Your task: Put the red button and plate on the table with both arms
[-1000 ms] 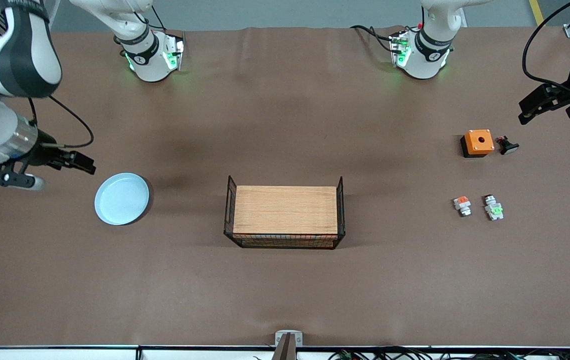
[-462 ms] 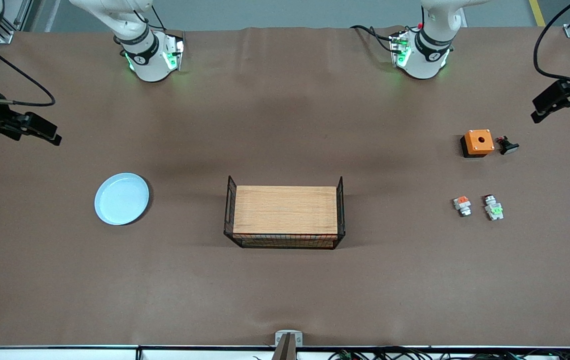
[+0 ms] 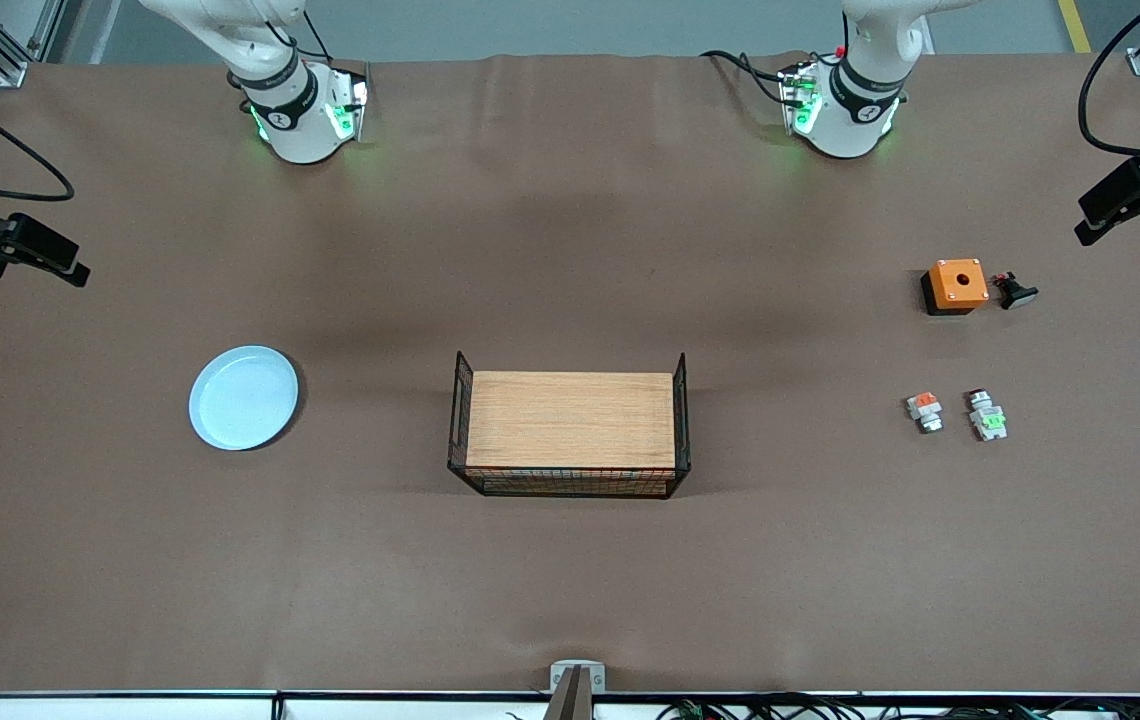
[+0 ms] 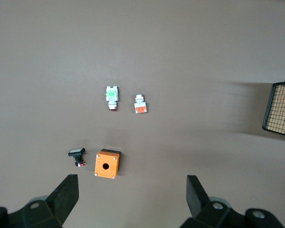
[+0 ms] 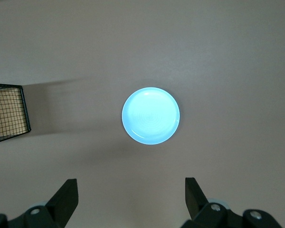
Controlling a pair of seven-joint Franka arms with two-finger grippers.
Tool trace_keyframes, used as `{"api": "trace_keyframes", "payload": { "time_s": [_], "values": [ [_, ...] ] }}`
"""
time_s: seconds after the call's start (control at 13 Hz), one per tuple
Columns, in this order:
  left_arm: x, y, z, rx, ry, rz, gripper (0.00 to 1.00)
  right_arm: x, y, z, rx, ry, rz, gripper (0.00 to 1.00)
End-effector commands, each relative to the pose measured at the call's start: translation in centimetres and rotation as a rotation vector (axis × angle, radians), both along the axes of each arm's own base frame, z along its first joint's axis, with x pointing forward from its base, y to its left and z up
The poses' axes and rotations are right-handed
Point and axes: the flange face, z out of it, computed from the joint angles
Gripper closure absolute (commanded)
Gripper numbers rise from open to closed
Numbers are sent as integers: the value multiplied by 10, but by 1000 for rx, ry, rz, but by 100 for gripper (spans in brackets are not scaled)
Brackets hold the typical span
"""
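Brown matte bench (image 3: 570, 580): everything is carried on it; the pale blue plate (image 3: 244, 397) lies flat toward the right arm's end, and the green-topped button block (image 3: 986, 416) toward the left arm's end.
Middle of bench: a wooden board in a black wire frame (image 3: 570, 433) stands between plate and buttons, well apart from both.
Left gripper (image 3: 1130, 200): held high over the bench edge at the left arm's end; jaws spread wide, nothing between them, as the left wrist view (image 4: 133, 199) shows.
Right gripper (image 3: 15, 250): held high over the edge at the right arm's end; jaws wide apart and empty (image 5: 132, 199).
Stage, judged: both task items appear set down and let go; only clearance of the arms seems left.
Doing it well: each gripper is best kept high and well away from its item, so that nothing is nudged.
Button block, axis: the long axis runs roughly nearer-to-farther from the front camera, slightly slanted; green cap faces up (image 4: 112, 95).
Neighbours: the orange-red-topped block (image 3: 924, 410) lies just beside it; the orange box with a hole (image 3: 956, 285) and a small black part (image 3: 1015, 291) lie farther from the front camera.
Plate, axis: round, so no long axis; hollow faces up (image 5: 151, 115).
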Motion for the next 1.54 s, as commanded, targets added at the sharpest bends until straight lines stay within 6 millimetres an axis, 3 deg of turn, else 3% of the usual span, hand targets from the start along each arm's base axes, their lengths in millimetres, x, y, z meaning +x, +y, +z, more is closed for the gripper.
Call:
{"api": "trace_keyframes", "payload": {
  "time_s": [0.0, 0.54, 0.85, 1.46],
  "values": [
    [-6, -6, 4, -10, 28, -8, 0, 0, -2, 10, -8, 17, 3, 0],
    [-7, -10, 2, -16, 41, -34, 0, 0, -9, 19, -2, 5, -2, 0],
    [-11, -41, -5, -13, 69, -68, 0, 0, -1, 20, 2, 3, 10, 0],
    [-8, -38, -4, -7, 65, -68, 0, -1, -6, 26, 5, 0, 0, 0]
  ]
}}
